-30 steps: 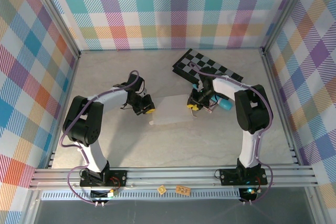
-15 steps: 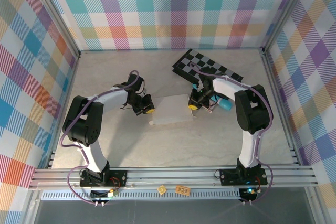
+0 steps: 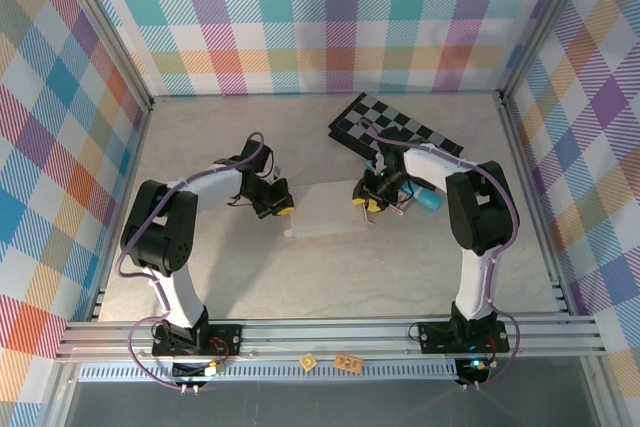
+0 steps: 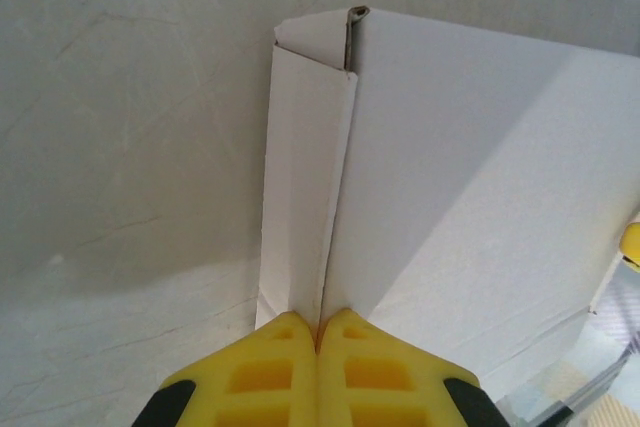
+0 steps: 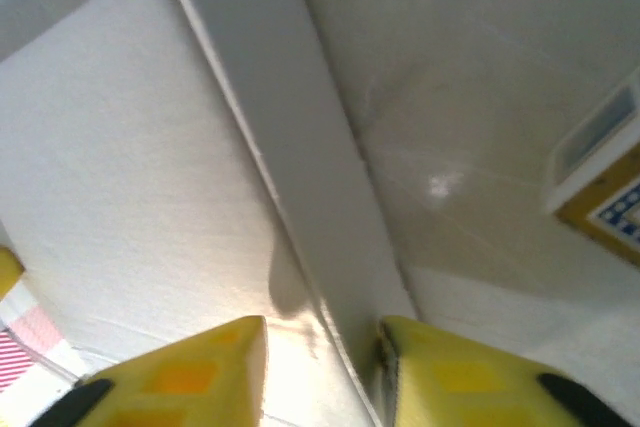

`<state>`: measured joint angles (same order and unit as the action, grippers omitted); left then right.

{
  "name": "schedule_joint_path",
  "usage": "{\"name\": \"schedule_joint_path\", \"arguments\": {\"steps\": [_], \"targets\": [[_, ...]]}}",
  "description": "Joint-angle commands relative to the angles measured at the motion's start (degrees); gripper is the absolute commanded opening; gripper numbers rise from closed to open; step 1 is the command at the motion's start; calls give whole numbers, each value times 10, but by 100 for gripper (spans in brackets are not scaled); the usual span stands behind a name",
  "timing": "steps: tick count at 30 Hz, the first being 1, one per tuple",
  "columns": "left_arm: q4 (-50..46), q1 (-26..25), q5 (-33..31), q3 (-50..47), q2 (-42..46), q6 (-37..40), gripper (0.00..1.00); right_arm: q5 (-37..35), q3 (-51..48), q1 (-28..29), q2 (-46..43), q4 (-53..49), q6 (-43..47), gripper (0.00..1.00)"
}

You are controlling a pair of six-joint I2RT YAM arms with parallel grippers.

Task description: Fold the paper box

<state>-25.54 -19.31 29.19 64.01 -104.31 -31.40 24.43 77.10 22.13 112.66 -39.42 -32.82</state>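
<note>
My left gripper pinches the paper box at its nine o'clock wall; my right gripper, at three o'clock, straddles that wall, fingers spread.

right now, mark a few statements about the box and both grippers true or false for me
1. The left gripper is shut on a side wall of the paper box. True.
2. The right gripper is clamped shut. False: its jaws stand apart, astride the box's opposite wall.
3. The checkered board lies under the paper box. False: it lies apart from it, farther back.
4. The paper box sits between the two grippers. True.
</note>
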Motion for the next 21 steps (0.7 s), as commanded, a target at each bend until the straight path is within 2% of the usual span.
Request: {"name": "schedule_joint_path", "arguments": {"steps": [1, 4, 8, 13, 21], "targets": [[-29, 3, 56, 11, -45, 26, 0, 100, 7, -1, -11, 12, 36, 47], [-67, 12, 75, 33, -55, 38, 0, 135, 20, -23, -2, -5, 61, 54], [-83, 26, 100, 43, -50, 17, 0, 177, 24, -40, 18, -12, 81, 56], [-106, 41, 121, 56, -42, -5, 0, 169, 19, -55, 3, -21, 84, 59], [-141, 46, 136, 76, -58, 7, 0, 150, -8, -76, -2, -27, 109, 62]]}}
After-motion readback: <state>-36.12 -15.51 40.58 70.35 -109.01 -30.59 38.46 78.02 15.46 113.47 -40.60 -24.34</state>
